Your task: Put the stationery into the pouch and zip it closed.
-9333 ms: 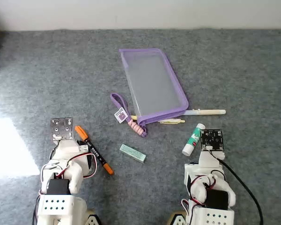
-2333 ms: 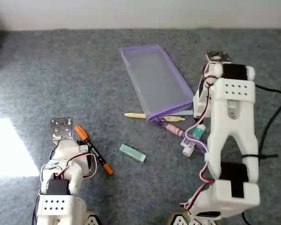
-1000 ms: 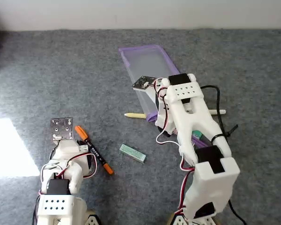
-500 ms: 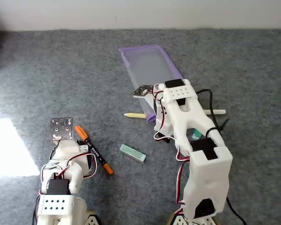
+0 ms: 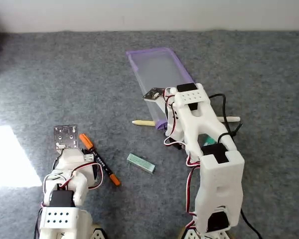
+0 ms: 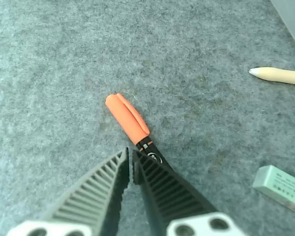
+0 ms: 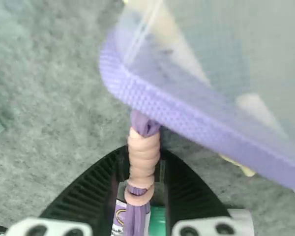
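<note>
**Right arm is swinging in and taking the pouch's strap**

The right arm is coming across from the right side of the frame and settling over the lower end of the pouch (image 5: pixel 159 74), which is lying at a slant in the upper centre of the high view. Over the last half second it is barely shifting, just easing into place. In the right wrist view the right gripper (image 7: pixel 142 160) is sitting with its fingers clamped on the purple strap (image 7: pixel 143 125) and its pink coil (image 7: pixel 143 169), just below the pouch's purple edge.

The pouch itself is now lying with its lower end a little further to the right than it was nine seconds ago, and the strap is no longer looping out to its left.

The left gripper (image 6: pixel 130 156) is staying parked at lower left, fingers together, holding nothing, with the orange marker (image 6: pixel 129 118) just beyond its tips.

Nothing is going in yet. The marker, the green eraser (image 5: pixel 141 163) at lower centre and the cream pen (image 5: pixel 143 122) poking out beside the pouch's lower end are all lying on the grey mat (image 5: pixel 50 74). My read: the strap grip is setting up the zip, so packing is only starting.
</note>
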